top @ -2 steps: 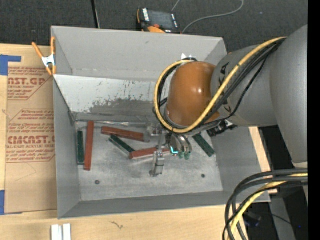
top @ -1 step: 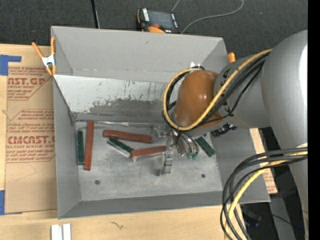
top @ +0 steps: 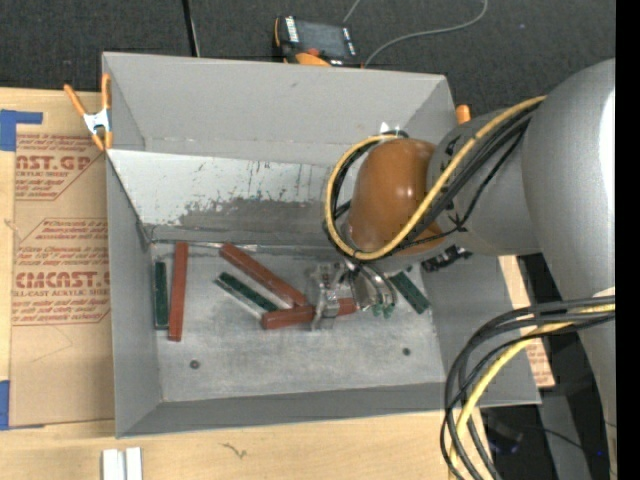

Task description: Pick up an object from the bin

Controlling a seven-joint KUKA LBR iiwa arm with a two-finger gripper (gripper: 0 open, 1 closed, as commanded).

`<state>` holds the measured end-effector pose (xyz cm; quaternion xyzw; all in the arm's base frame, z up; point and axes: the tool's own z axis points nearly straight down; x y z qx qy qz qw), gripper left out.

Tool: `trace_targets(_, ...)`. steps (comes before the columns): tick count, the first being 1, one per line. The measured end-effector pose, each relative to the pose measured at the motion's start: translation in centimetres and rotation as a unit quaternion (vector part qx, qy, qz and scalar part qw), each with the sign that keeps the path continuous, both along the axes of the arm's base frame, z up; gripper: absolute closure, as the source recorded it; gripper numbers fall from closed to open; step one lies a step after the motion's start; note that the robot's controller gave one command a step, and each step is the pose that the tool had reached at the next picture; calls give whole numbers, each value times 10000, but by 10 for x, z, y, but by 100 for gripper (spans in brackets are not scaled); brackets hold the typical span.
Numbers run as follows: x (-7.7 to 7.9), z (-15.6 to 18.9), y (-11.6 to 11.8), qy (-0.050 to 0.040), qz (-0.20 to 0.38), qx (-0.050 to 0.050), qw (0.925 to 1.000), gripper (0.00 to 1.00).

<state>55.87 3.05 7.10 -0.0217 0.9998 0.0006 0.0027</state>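
Gripper [top: 345, 298] down on the bin [top: 300, 378] floor, at a short red-brown bar [top: 288, 318].
Nearest me, a pale wooden tabletop [top: 300, 448] fronts the grey bin, whose floor is dusty and scuffed. My gripper sits at the bar's right end, mid-floor; I cannot tell how wide it is open or whether it grips. A longer red-brown bar [top: 262, 276] and a green stick [top: 240, 290] lie just behind. Beyond the scraped back wall [top: 230, 183] there is dark carpet [top: 100, 8].
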Motion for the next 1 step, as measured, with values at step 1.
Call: trace_targets(1, 35, 104, 12, -23, 1293, -11, 9916, 100)
